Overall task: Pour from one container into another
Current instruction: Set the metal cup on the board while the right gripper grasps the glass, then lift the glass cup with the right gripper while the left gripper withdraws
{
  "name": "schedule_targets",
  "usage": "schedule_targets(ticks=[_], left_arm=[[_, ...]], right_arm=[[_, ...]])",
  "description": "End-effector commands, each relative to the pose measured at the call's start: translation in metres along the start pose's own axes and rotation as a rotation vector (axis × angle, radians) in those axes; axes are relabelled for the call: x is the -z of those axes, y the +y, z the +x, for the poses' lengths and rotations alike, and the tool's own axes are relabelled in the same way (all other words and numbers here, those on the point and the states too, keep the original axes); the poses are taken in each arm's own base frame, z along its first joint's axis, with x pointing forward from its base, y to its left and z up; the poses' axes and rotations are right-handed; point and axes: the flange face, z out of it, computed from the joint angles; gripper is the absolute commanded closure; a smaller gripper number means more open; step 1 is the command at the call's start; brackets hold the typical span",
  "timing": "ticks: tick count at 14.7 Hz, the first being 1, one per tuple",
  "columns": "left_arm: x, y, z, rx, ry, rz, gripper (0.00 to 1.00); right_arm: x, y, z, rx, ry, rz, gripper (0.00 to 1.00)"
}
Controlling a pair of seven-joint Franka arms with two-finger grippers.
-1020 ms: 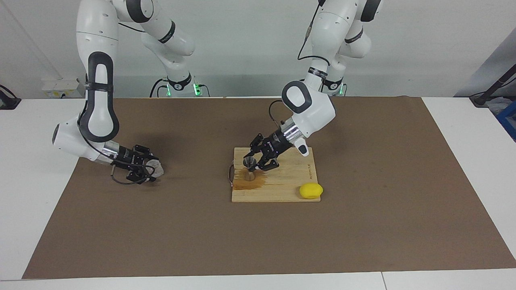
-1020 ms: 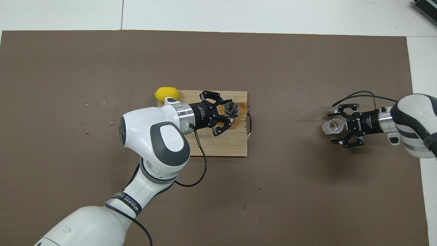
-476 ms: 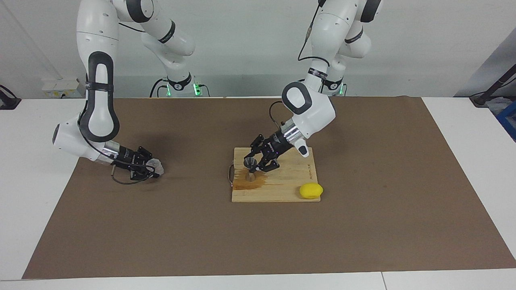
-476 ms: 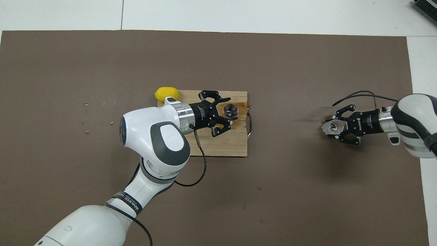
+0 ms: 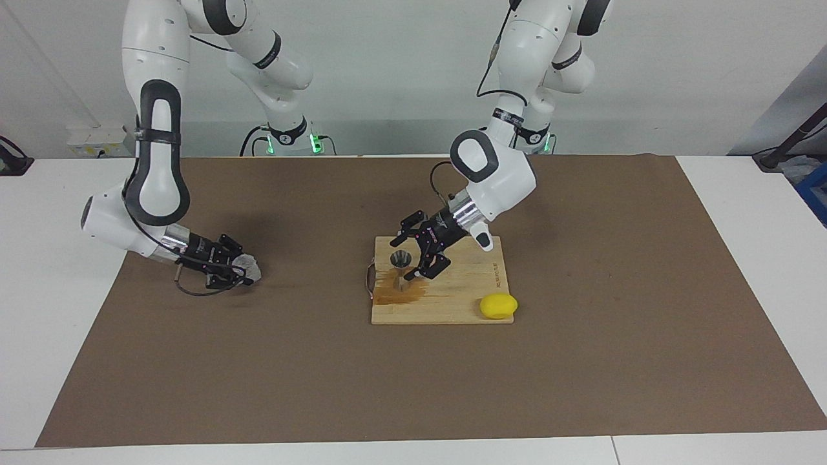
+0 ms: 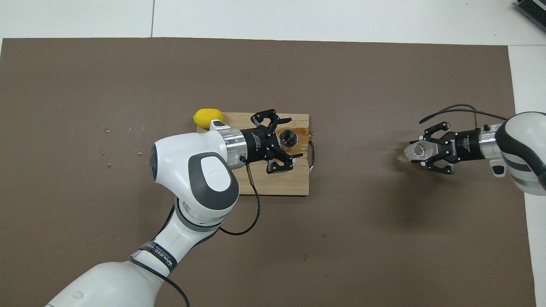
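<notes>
On wet board (image 5: pixel 452 303), upright jigger (image 5: pixel 401 266).

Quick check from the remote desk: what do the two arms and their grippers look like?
Both arms are glossy white with dark grey joint panels and black bands. Each ends in a silver wrist ring and a black skeletal two-finger gripper: left gripper, right gripper. A thin black cable loops beside each wrist. White lettering marks the gripper bodies, unreadable here.
</notes>
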Motion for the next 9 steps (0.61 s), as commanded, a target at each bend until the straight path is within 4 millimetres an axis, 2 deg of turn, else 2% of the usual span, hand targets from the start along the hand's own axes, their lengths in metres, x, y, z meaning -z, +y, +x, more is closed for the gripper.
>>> schedule_targets(ticks=[1,5,7,9], left_arm=[[0.022,-0.004,-0.021,-0.011,-0.051,0.051,0.0],[0.055,0.022,-0.019,-0.15,0.013,0.175,0.0],[0.08,0.039,-0.017,-0.237,0.077,0.238,0.0],[0.109,0.06,-0.026,-0.34,0.15,0.311,0.0]], right_arm=[[0.004,-0.009,-0.045,-0.016,0.009,0.024,1.0],[-0.005,-0.024,-0.091,-0.007,0.026,0.013,1.0],[-0.012,-0.032,-0.118,0.019,0.055,-0.006,1.0],[-0.02,-0.038,-0.145,0.025,0.075,-0.018,1.0]])
